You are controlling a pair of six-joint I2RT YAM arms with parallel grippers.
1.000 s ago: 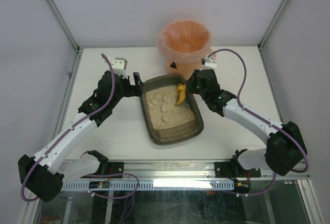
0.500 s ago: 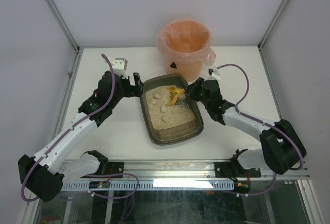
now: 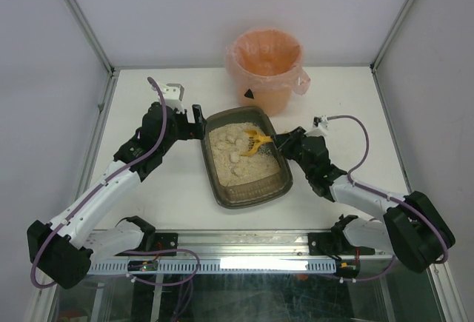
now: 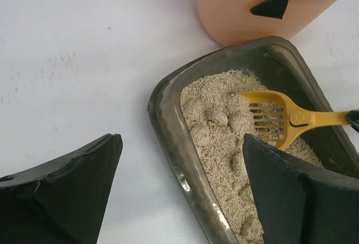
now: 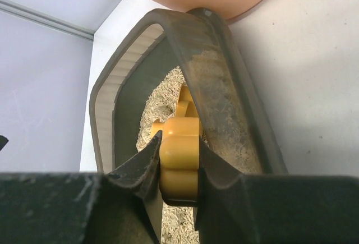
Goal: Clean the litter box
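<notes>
The litter box (image 3: 252,202) is a dark grey-brown tray of beige litter at the table's middle, with pale clumps (image 3: 235,149) toward its far end. My right gripper (image 3: 278,143) reaches over the tray's right rim (image 5: 224,70) and is shut on the handle of the yellow slotted scoop (image 5: 179,160). The scoop head (image 4: 272,118) lies low over the litter, pointing left toward the clumps (image 4: 216,118). My left gripper (image 4: 182,140) is open and is held high just outside the tray's left rim (image 4: 168,120). In the top view the left gripper (image 3: 196,121) sits at the tray's far left corner.
An orange-pink bag-lined bucket (image 3: 265,63) stands just behind the tray, almost touching its far end (image 4: 252,8). White table surface lies on both sides of the tray. Metal frame posts and enclosure walls border the table's edges.
The right arm has drawn back and down to the tray's right side. The scoop has swung from the far right of the tray to lie low over the litter, head pointing left. The left arm is still.
</notes>
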